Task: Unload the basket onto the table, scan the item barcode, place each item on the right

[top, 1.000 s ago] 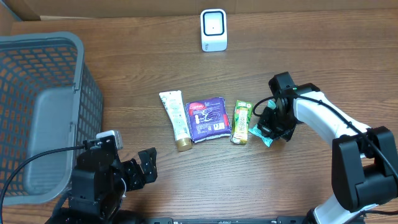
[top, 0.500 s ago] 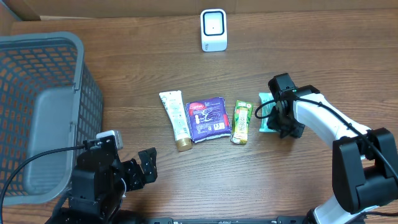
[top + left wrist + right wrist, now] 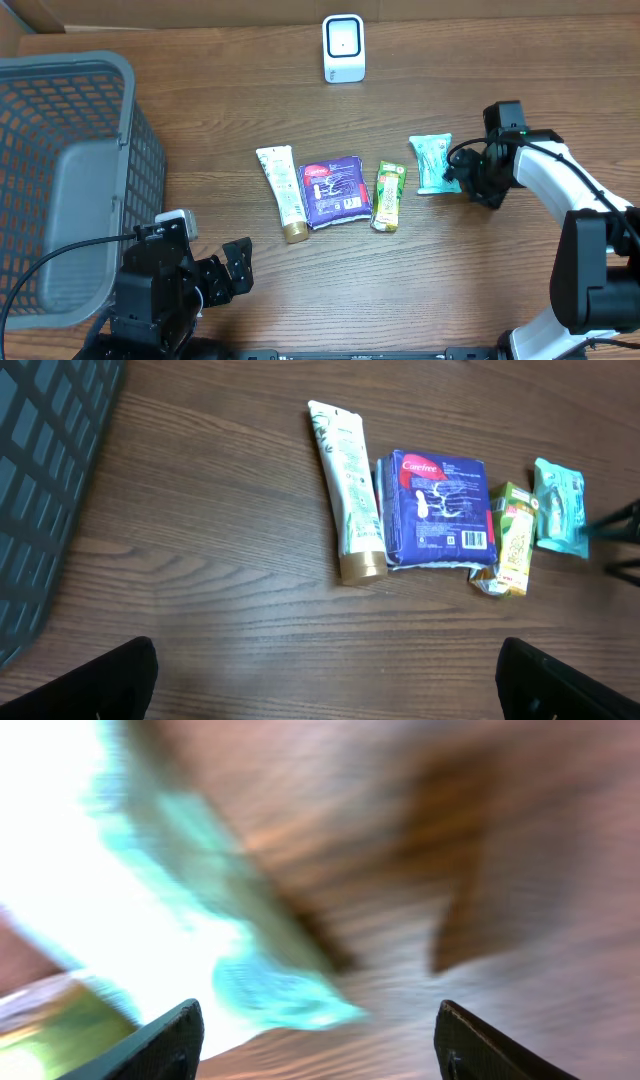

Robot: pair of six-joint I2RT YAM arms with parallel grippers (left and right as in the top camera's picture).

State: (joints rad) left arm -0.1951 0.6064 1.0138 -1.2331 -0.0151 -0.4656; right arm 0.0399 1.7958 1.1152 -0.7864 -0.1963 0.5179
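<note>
1. Overhead: the teal packet (image 3: 432, 163) lies flat on the desk (image 3: 200, 120), at the right end of a row with a green carton (image 3: 388, 196), a blue pack (image 3: 334, 190) and a tube (image 3: 283, 192). The right claw (image 3: 468, 180) is just beside its right edge. The white scanner (image 3: 343, 48) stands well apart.
2. Left wrist: the left claw (image 3: 328, 660) is spread wide and pinches nothing.
3. Right wrist: the picture is blurred. The right claw is spread, with nothing between its fingers (image 3: 180, 1035), and the packet lies just ahead.

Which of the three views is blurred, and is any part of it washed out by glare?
Right wrist view: strongly motion-blurred, the teal packet smeared, the upper left burnt out to white. Overhead view: sharp, evenly lit. Left wrist view: sharp, print on the blue Carefree pack legible.
</note>
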